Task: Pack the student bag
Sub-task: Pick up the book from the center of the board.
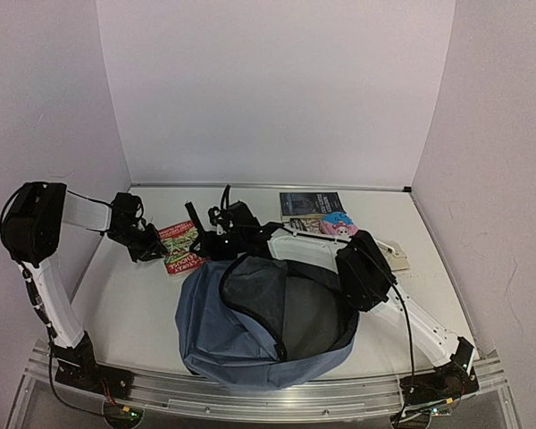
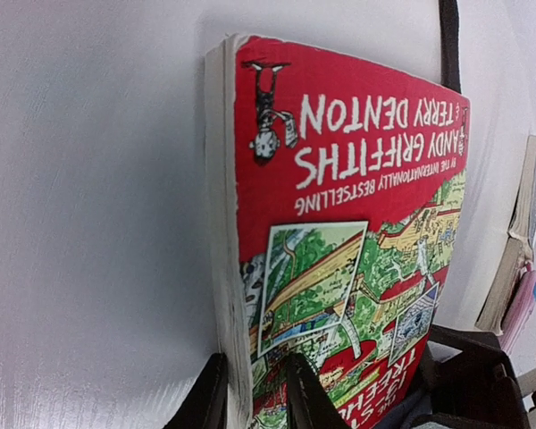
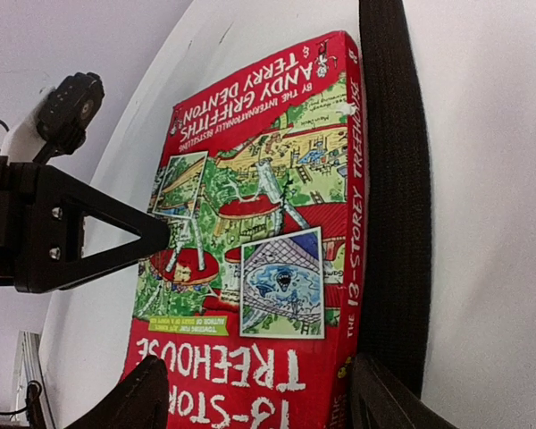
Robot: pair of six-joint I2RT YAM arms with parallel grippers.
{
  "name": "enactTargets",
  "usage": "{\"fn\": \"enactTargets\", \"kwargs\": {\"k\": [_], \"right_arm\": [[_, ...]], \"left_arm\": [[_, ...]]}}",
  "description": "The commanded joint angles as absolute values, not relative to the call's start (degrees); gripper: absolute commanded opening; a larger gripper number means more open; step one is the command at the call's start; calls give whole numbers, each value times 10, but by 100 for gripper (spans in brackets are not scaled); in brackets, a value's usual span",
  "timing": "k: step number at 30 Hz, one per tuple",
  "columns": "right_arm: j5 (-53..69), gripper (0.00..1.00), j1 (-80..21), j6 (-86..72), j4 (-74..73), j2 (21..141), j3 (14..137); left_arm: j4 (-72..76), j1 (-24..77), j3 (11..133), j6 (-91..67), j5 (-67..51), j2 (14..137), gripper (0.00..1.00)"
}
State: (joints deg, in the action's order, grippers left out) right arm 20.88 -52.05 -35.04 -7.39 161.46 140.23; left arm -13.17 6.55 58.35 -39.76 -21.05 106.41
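Observation:
The student bag (image 1: 250, 344), a slate-blue backpack, lies open at the table's front middle with its dark lining showing. A red "13-Storey Treehouse" book (image 1: 180, 247) lies flat behind the bag's left side. My left gripper (image 1: 152, 245) comes in from the left. In the left wrist view it (image 2: 255, 393) is shut on the book (image 2: 339, 223) at its page edge, one finger under it and one on the cover. My right gripper (image 3: 259, 398) hovers open over the book's (image 3: 259, 223) title end, one finger over the cover and one at the spine.
A black bag strap (image 3: 393, 179) lies along the book's spine. Two more books (image 1: 311, 204) and a pink pencil case (image 1: 338, 223) sit at the back right. White walls close the table in behind and at the sides.

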Motion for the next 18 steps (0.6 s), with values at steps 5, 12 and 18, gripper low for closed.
{"fn": "enactTargets", "kwargs": {"k": [5,12,18], "right_arm": [[238,69,-528,-424,-94,1669,1417],[306,68,-528,-518,-14,1704,1441],[332,62,-527,-588,116,1692,1401]], "left_arm": [[-133,67,605,-367,-229,1120,11],[-97,67,609,-380,-275,1144,6],[-73,67,596,-387,-294,1145,5]]}}
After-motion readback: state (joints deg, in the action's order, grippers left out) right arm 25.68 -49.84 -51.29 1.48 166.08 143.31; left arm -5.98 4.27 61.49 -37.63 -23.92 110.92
